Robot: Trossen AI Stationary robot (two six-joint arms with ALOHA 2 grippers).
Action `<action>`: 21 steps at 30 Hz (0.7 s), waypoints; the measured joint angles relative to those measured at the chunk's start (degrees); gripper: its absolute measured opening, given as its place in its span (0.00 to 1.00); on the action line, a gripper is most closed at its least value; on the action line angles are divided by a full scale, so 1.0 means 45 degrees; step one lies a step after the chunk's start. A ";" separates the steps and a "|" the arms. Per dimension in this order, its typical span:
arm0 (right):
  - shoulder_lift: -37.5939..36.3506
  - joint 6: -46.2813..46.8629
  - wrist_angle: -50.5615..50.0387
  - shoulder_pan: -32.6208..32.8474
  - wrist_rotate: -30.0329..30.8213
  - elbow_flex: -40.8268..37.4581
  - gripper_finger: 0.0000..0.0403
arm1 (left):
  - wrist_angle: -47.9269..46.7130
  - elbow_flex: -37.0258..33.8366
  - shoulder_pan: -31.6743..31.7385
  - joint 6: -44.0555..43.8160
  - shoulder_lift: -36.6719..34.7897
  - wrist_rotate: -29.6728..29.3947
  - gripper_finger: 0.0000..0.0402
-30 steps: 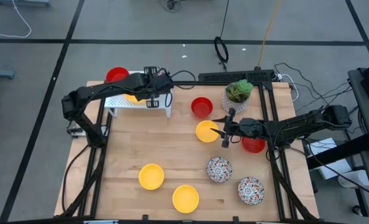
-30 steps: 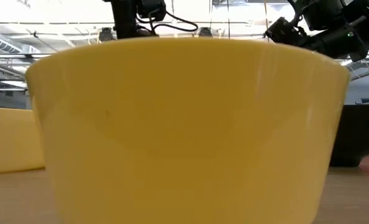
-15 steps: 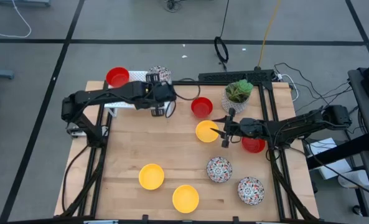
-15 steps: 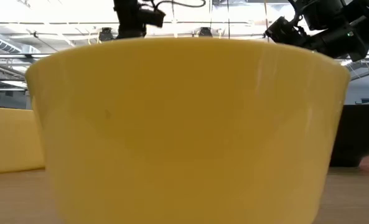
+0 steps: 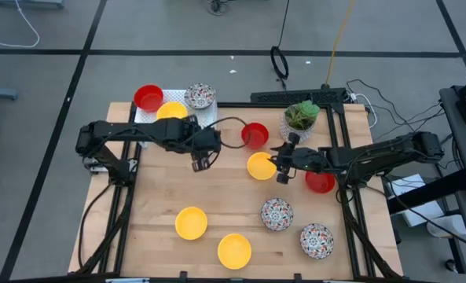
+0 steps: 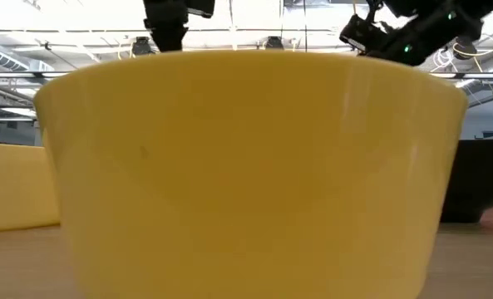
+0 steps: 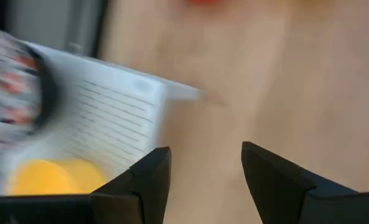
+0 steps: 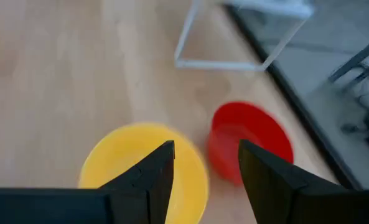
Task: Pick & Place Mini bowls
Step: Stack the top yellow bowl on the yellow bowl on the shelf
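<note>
My left gripper (image 5: 201,163) hangs open over bare wood, near the white rack (image 5: 208,116); its fingers (image 7: 148,180) are empty. The rack at the table's far left carries a red bowl (image 5: 148,97), a yellow bowl (image 5: 171,111) and a speckled bowl (image 5: 199,96). My right gripper (image 5: 279,167) is open just right of a yellow bowl (image 5: 259,166), with the bowl's right rim (image 8: 190,168) below the gap between its fingers. Close beyond that bowl stands a red bowl (image 8: 249,140).
Another red bowl (image 5: 320,183) sits under my right arm. Two speckled bowls (image 5: 277,213) (image 5: 317,240) and two yellow bowls (image 5: 191,222) (image 5: 234,250) stand near the near edge. A potted plant (image 5: 300,118) is at the far right. One yellow bowl (image 6: 246,166) fills the low view.
My left gripper has drawn back off the rack toward the table's near side and middle, and the yellow and speckled bowls now show uncovered on the rack. My right gripper has risen a little beside the yellow bowl, which has stayed in place.
</note>
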 joint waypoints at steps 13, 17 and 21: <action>0.2247 0.1477 -0.2755 0.1264 -0.3044 0.1863 0.41 | -0.0345 0.0000 -0.1328 -0.1443 0.0000 0.1973 0.50; 0.3546 0.1158 -0.3358 0.1234 -0.3023 0.2793 0.41 | -0.0690 0.0000 -0.1777 -0.1909 0.0000 0.2229 0.50; 0.4598 0.1052 -0.3796 0.1026 -0.3024 0.3416 0.41 | -0.0768 0.0000 -0.2248 -0.2262 0.0000 0.2252 0.50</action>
